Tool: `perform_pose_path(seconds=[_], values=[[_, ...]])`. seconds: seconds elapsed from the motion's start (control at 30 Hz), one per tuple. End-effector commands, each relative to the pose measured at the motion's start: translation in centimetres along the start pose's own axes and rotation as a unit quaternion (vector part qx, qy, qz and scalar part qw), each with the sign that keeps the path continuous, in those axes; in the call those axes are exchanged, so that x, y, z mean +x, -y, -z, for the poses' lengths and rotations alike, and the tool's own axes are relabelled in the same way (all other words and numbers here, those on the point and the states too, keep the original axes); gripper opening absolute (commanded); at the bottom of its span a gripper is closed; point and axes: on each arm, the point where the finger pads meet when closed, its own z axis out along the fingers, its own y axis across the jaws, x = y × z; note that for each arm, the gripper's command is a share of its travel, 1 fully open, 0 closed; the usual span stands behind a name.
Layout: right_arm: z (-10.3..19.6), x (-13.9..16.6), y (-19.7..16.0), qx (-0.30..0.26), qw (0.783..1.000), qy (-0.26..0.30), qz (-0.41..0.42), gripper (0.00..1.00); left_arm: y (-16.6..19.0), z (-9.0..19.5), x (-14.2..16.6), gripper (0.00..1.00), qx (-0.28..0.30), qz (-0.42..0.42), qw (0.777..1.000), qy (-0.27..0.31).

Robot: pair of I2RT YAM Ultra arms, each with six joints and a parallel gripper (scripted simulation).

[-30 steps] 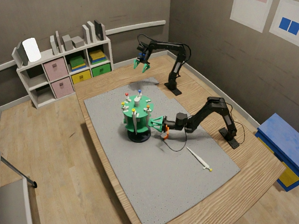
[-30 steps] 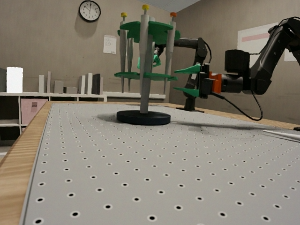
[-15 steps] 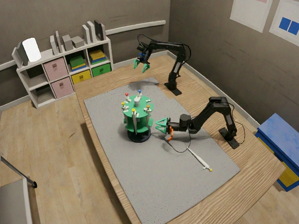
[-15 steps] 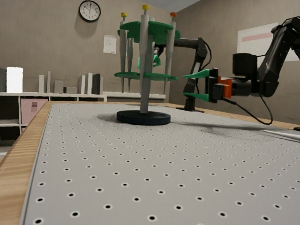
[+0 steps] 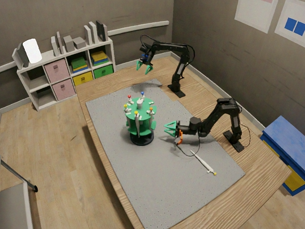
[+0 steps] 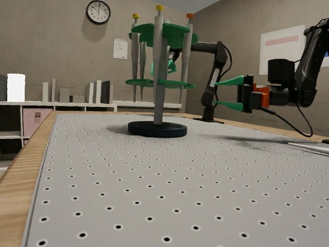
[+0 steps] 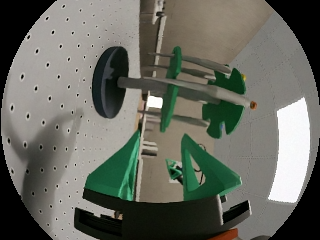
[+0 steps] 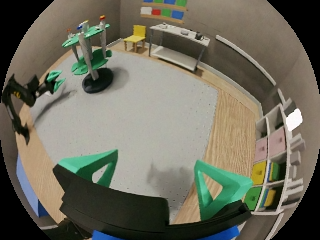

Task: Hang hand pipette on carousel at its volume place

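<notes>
A white pipette [image 5: 203,162] [image 6: 310,147] with a yellow button lies on the grey mat, its button end away from the carousel. The green carousel [image 5: 147,105] [image 6: 175,29] [image 7: 235,114] stands upright on a dark round base and holds several pipettes with yellow, red, blue and orange buttons. A place between blue and orange has no pipette. Volume prints are too small to read. My left gripper [image 5: 165,128] [image 6: 214,92] [image 7: 161,136] is part open and empty, level beside the carousel, clear of it. My right gripper [image 5: 142,71] [image 8: 157,160] is open and empty, high beyond the carousel.
The grey perforated mat [image 5: 157,187] [image 6: 127,207] [image 8: 150,115] covers much of the wooden table [image 5: 266,182]. The left arm's cable hangs low near the lying pipette's tip. A shelf [image 5: 39,91] and a blue box [image 5: 285,138] stand beyond the table.
</notes>
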Motion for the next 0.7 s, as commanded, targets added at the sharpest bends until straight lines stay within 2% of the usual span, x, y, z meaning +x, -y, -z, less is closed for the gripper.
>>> perform_pose_path(seconds=[0.0, 0.13, 0.2, 0.23, 0.33, 0.37, 0.43, 0.47, 0.57, 0.67], values=[[0.1, -0.5, 0.4, -0.001, 1.0, 0.011, 0.004, 1.0, 2.7, 0.8, -0.3, 0.49, 0.036, -0.01, 0.999, 0.0], [0.1, -0.5, 0.4, -0.001, 1.0, 0.011, 0.004, 1.0, 2.6, 1.8, -0.3, 0.49, 0.036, -0.01, 0.999, 0.0], [0.1, -0.5, 0.4, -0.001, 1.0, 0.011, 0.004, 1.0, 2.6, 1.8, -0.3, 0.49, 0.036, -0.01, 0.999, 0.002], [0.1, -0.5, 0.4, -0.001, 1.0, 0.011, 0.004, 1.0, 4.4, 1.1, -0.3, 0.49, 0.057, -0.014, 0.998, 0.001], [0.1, -0.5, 0.4, -0.001, 1.0, 0.011, 0.004, 1.0, 4.4, 1.1, -0.2, 0.49, 0.057, -0.014, 0.998, 0.0], [0.1, -0.5, 0.4, -0.001, 1.0, 0.011, 0.004, 1.0, 2.3, 1.3, 0.0, 0.49, 0.031, -0.007, 0.999, -0.001], [0.1, -0.5, 0.4, -0.001, 1.0, 0.011, 0.004, 1.0, 2.3, 1.3, 0.0, 0.49, 0.031, -0.007, 0.999, -0.001], [0.1, -0.5, 0.4, -0.001, 1.0, 0.011, 0.004, 1.0, 2.1, 2.4, -0.6, 1.0, 0.014, -0.024, 1.0, -0.004], [0.1, -0.5, 0.4, -0.001, 1.0, 0.011, 0.004, 1.0, 2.3, 3.0, -1.0, 1.0, 0.004, -0.039, 0.999, -0.007], [0.1, -0.5, 0.4, -0.001, 1.0, 0.011, 0.004, 1.0, 2.6, 4.9, -2.0, 1.0, -0.024, -0.084, 0.996, -0.018]])
